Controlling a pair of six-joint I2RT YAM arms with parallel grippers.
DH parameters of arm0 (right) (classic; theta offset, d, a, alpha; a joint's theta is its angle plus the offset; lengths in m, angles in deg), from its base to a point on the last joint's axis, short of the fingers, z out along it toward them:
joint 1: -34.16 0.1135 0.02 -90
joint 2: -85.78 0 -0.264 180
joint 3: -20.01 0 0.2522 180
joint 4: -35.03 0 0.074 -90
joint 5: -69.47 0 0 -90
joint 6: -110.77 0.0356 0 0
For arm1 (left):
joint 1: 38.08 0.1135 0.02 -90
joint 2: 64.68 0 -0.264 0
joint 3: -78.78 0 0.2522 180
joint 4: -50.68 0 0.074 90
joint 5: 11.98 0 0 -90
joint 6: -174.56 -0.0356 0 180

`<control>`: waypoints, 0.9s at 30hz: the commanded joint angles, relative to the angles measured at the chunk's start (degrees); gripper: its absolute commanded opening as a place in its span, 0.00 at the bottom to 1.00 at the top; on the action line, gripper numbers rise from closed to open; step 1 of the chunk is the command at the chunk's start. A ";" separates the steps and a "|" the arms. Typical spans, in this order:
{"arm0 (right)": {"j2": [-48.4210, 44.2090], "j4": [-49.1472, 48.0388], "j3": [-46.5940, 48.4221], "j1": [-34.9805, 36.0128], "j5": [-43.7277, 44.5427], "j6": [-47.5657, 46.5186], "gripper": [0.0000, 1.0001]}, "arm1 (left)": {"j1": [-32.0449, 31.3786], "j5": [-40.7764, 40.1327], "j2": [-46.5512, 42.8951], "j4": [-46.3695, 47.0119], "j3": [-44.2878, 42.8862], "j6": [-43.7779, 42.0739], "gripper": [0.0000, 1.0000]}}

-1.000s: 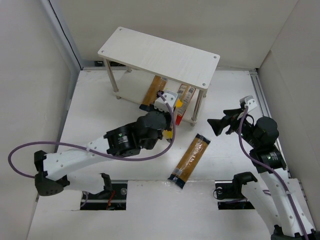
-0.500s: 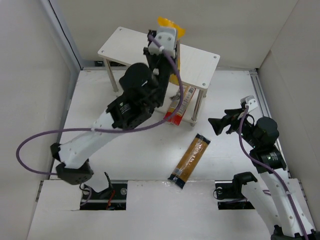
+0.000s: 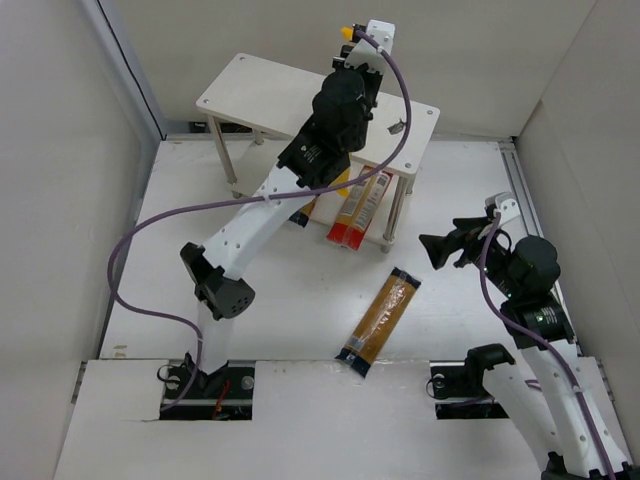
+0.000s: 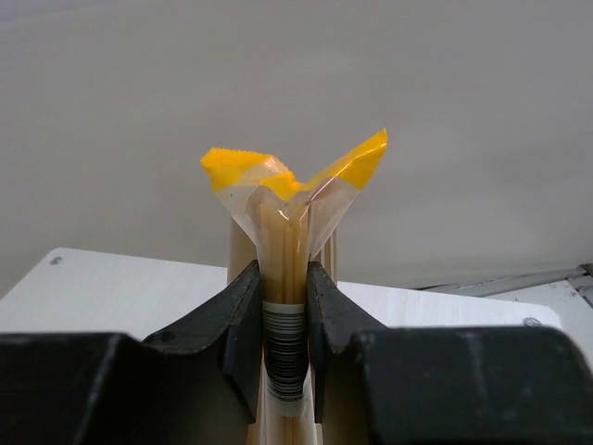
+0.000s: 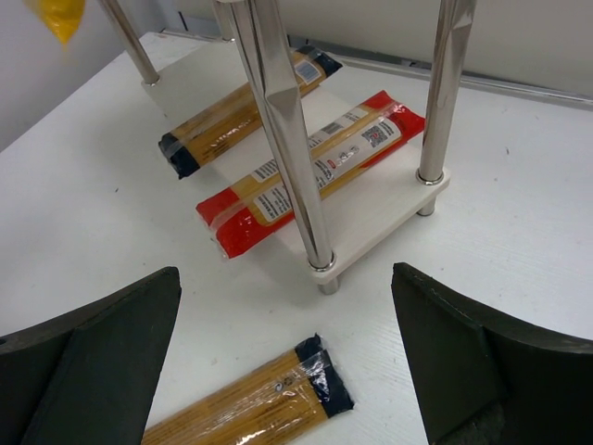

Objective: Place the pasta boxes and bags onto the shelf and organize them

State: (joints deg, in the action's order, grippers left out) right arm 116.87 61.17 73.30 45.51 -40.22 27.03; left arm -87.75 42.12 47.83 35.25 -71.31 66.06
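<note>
Yellow bag is gripped by the L jaws, which are closed on it just below its crimped end. A barcode is seen betw. the fingers. The L arm is stretched up over the shelf, w/ its wrist above the back-right part of the top board. In the top view a small yellow tip is seen past the shelf's back edge, and the bag's other yellow end at the front edge, beside the L arm. Whether the bag touches the top board cannot be told.

On the shelf's lower board two packs are laid side by side. The red-and-orange box is nearer the shelf's right legs. One clear spaghetti bag is just left of it, partly hidden by the L arm in the top view.

The 2nd clear spaghetti bag is left lying on the table, in front of the shelf's right end and apart from it. It is set at a slant, one dark end pointed toward the shelf.

The R jaws are spread wide w/ nothing betw. them. They are held over the table right of the shelf's front-right leg, aimed at the shelf.
</note>
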 commanded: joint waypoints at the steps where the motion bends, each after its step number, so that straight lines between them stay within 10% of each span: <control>1: -0.42 -2.45 0.29 0.60 1.23 0.24 1.00 | 4.92 8.11 0.59 8.87 -4.12 7.32 0.00; 10: 0.11 -1.92 0.29 0.60 2.80 0.24 1.00 | 7.04 14.63 9.31 14.94 -6.84 7.86 0.00; 15: 0.72 -1.92 0.29 0.60 2.19 0.24 1.00 | 7.04 13.32 8.09 16.70 -4.21 8.48 0.99; 27: -0.24 -0.08 0.81 0.60 6.56 1.29 1.00 | 5.03 16.12 -10.97 -2.09 4.47 17.18 0.99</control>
State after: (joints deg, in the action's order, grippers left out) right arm 118.05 61.82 73.30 45.51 -37.24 27.27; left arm -81.02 56.22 48.46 37.17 -69.65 79.55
